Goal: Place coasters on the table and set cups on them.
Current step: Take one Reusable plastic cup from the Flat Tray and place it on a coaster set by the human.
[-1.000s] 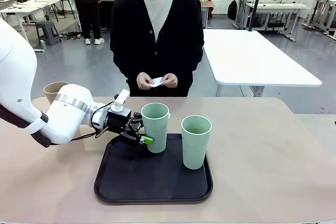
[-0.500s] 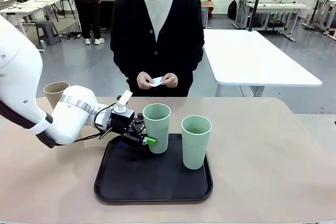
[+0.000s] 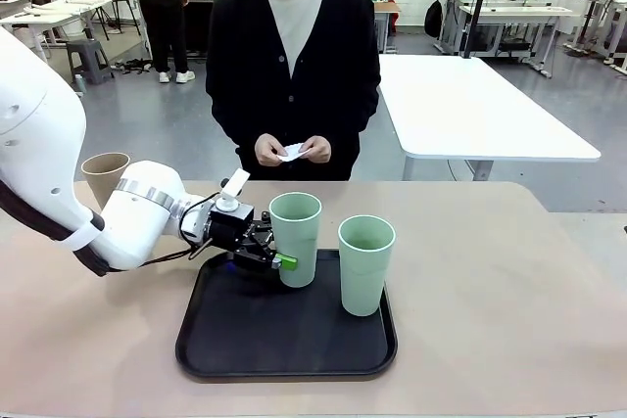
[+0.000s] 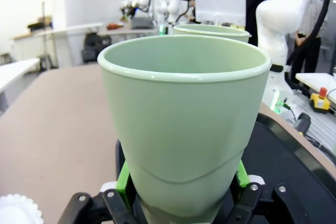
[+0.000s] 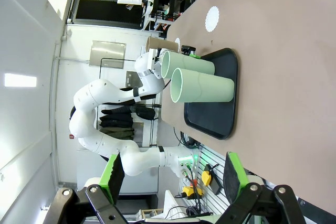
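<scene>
Firmly, left fingers (image 3: 283, 261) clamp the left mint cup (image 3: 294, 237); right fingers (image 5: 233, 176) gape empty.

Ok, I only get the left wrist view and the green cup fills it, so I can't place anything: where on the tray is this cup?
Observer: The green cup in the left pincer is at the middle of the far side of the tray.
Operator: What's the person doing?
Observer: Standing at the far side of the table, holding a coaster in both hands.
Operator: And the right pincer?
Observer: The right pincer is open, well clear of the tray.
</scene>
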Controlling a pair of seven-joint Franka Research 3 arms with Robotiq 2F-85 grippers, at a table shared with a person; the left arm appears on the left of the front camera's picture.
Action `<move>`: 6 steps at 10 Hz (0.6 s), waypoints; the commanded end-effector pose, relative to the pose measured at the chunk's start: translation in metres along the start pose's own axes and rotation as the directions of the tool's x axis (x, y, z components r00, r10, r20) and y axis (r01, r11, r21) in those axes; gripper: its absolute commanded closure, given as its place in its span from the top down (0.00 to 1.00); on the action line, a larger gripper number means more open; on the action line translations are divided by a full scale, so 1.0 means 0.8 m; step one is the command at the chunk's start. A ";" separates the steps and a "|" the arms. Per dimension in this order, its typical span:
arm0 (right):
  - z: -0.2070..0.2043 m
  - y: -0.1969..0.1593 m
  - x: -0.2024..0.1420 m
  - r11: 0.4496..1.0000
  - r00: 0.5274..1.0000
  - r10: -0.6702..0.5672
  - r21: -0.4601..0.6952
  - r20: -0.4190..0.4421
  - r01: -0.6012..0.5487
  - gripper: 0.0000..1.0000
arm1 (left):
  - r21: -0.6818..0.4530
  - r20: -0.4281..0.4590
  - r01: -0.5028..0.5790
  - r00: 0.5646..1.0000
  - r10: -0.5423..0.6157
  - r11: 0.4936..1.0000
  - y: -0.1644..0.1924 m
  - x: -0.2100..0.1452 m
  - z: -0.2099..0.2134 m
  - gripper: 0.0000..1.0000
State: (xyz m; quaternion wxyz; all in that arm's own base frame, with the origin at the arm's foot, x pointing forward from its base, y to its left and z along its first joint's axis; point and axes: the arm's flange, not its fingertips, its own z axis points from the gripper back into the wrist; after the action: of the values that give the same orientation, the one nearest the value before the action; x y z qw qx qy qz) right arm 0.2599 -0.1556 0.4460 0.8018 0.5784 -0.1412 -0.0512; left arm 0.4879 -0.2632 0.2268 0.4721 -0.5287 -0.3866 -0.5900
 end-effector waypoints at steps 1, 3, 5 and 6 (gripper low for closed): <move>0.000 0.001 0.003 0.999 1.000 0.017 0.029 0.012 -0.017 1.00 | 0.020 0.031 0.021 0.999 -0.021 1.000 0.002 0.004 0.004 0.00; 0.000 0.001 0.003 0.999 1.000 0.017 0.029 0.012 -0.017 1.00 | 0.063 0.012 -0.023 1.000 0.023 0.998 -0.012 0.031 0.013 0.75; 0.000 0.001 0.003 0.999 1.000 0.017 0.029 0.012 -0.017 1.00 | 0.125 -0.045 -0.035 0.998 0.041 0.992 -0.027 0.085 0.032 0.75; 0.000 0.001 0.003 0.999 1.000 0.017 0.029 0.012 -0.017 1.00 | 0.143 -0.062 -0.066 0.995 0.076 0.987 -0.033 0.119 0.045 0.75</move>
State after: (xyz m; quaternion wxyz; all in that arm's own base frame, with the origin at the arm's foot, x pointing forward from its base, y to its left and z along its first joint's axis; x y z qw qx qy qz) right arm 0.2599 -0.1556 0.4459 0.8018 0.5785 -0.1411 -0.0513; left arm 0.4845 -0.2425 0.2970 0.5120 -0.4999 -0.3966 -0.5750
